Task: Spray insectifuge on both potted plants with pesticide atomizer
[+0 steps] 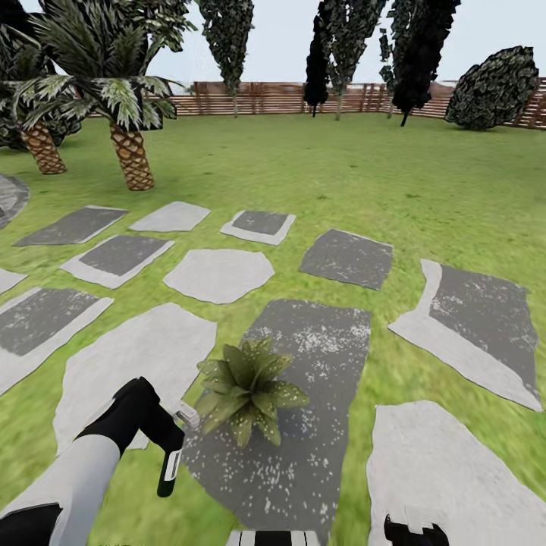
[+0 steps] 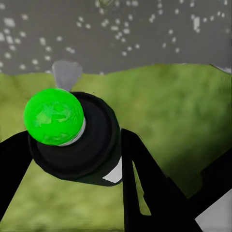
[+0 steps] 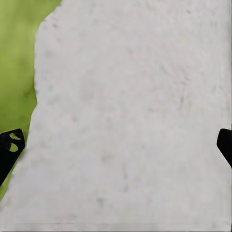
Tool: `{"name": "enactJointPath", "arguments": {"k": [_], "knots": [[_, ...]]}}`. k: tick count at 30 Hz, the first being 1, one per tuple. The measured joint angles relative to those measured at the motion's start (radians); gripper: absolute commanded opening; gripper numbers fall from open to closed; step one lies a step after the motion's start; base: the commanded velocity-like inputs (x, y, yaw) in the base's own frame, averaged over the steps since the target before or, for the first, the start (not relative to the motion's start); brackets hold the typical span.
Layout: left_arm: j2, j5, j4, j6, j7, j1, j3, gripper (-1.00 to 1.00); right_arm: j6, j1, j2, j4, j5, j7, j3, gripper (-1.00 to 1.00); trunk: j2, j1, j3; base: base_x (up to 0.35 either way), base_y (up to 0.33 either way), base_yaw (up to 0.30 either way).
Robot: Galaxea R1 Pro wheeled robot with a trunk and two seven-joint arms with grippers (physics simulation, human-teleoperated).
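Pesticide atomizer, slim dark bottle with white band | clamped in left gripper, hanging beside the spiky speckled olive-green potted plant on a dark mottled stepping stone | right gripper fingertips spread wide over pale stone, mostly cropped.

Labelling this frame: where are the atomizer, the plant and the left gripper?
pesticide atomizer point(image 1: 170, 469), head view, dark lower body.
potted plant point(image 1: 249, 388), head view, rosette centre.
left gripper point(image 1: 176, 429), head view, between fingertips.
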Motion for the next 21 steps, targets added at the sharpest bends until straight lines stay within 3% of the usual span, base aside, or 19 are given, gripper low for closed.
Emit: {"name": "enactJointPath", "arguments": {"k": [6, 11, 14, 18, 19, 21], "knots": [[0.000, 0.001, -0.001, -0.001, 0.000, 0.000, 0.000, -1.00, 0.000, 0.000, 0.000, 0.000, 0.000, 0.000, 0.000, 1.00, 0.000, 0.000, 0.005, -0.090, 0.303, -0.249], [-0.002, 0.000, -0.002, -0.002, -0.038, -0.009, -0.005, -1.00, 0.000, 0.000, 0.000, 0.000, 0.000, -0.001, 0.000, 1.00, 0.000, 0.000, 0.005, -0.002, 0.101, -0.034], [-0.004, -0.008, -0.002, 0.004, -0.120, -0.018, -0.041, -1.00, 0.001, 0.000, 0.001, 0.000, 0.000, -0.001, 0.000, 1.00, 0.000, 0.000, 0.005, 0.000, 0.005, -0.001], [0.000, -0.019, -0.002, 0.018, -0.307, -0.081, -0.125, -1.00, 0.001, 0.000, 0.001, 0.000, 0.000, -0.001, 0.000, 1.00, 0.000, 0.000, 0.005, 0.000, 0.000, 0.000], [0.000, -0.032, -0.002, 0.027, -0.332, -0.091, -0.135, -1.00, 0.001, 0.000, 0.001, 0.000, 0.000, -0.001, 0.000, 1.00, 0.000, 0.000, 0.005, 0.000, 0.000, 0.000], [-0.003, -0.104, 0.000, 0.061, -0.382, -0.134, -0.153, -1.00, 0.001, 0.000, 0.001, 0.000, 0.000, -0.001, 0.000, 1.00, 0.000, 0.000, 0.005, 0.000, 0.000, 0.000]]}}
